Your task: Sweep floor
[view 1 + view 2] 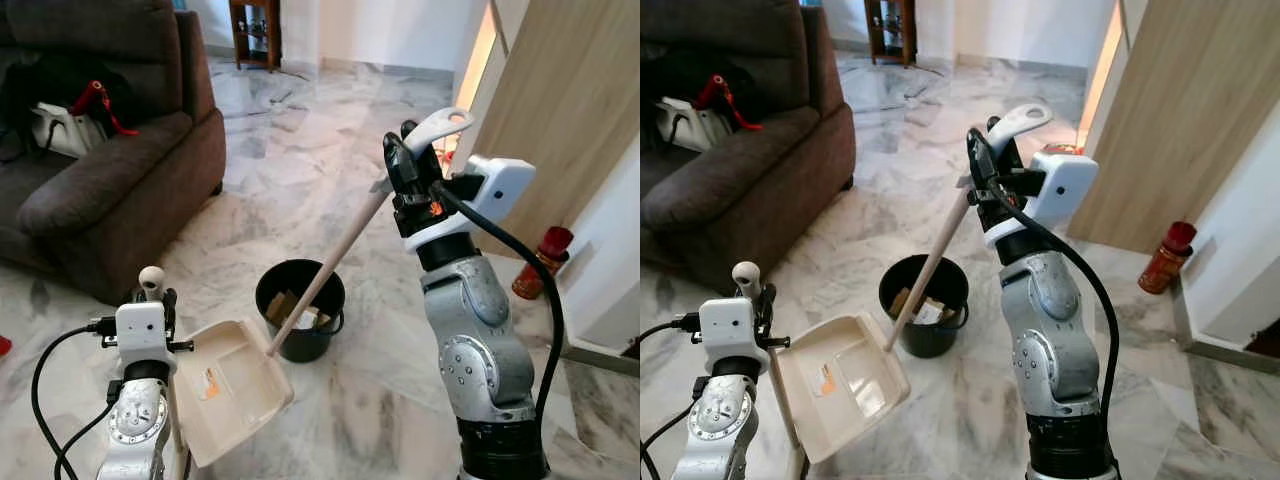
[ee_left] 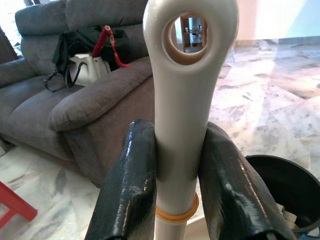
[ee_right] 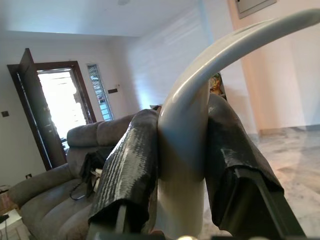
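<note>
My left gripper [image 1: 157,300] is low at the left, shut on the cream upright handle [image 2: 182,100] of a broom. A cream dustpan [image 1: 228,388] is held tilted just above the floor, beside a black bucket [image 1: 300,302] with cardboard scraps inside. My right gripper [image 1: 412,160] is raised at centre right, shut on the white looped top of the dustpan's handle [image 3: 182,165]. The dustpan's long handle [image 1: 325,270] slants down to the left past the bucket's rim and joins the pan. The broom's head is hidden.
A dark grey sofa [image 1: 110,180] stands at the left with a white bag with a red strap [image 1: 68,125] on it. A wooden panel [image 1: 570,110] and a red bottle [image 1: 542,262] are at the right. Marble floor stretches back to a small wooden shelf [image 1: 255,30].
</note>
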